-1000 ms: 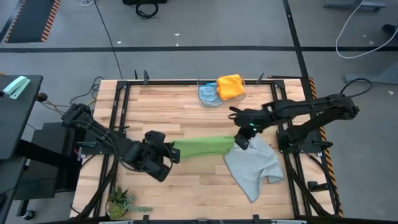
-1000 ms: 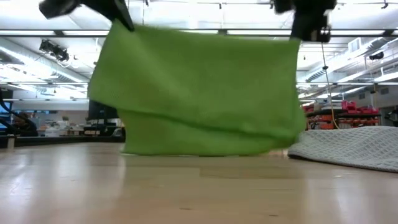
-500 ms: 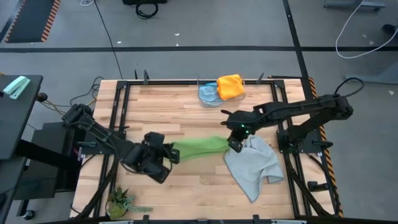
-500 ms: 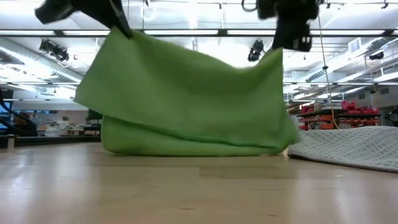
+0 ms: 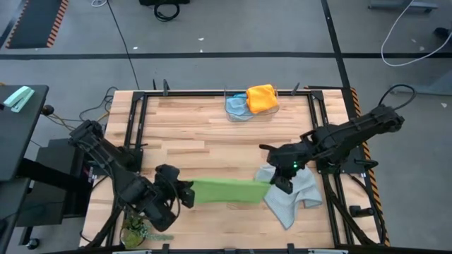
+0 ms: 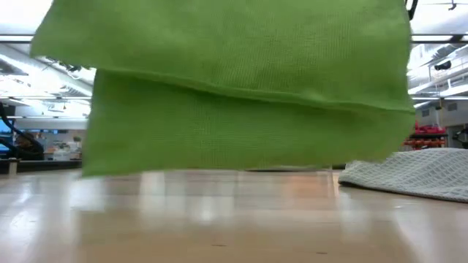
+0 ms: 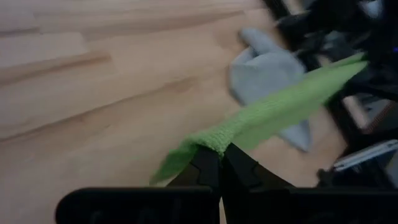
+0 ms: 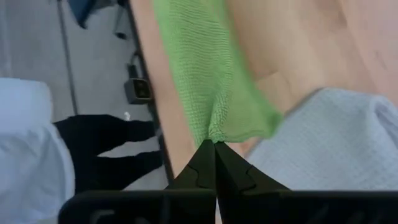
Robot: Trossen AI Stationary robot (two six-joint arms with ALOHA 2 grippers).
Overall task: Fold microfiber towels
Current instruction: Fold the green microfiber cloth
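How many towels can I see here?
4: a green towel stretched between both arms, a grey towel beside it, and an orange towel on a blue towel at the table's far edge.

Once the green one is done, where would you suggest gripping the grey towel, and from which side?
The grey towel lies rumpled and flat on the table. I would probably pinch its free near corner from above, since that point sticks out clear of the folds.
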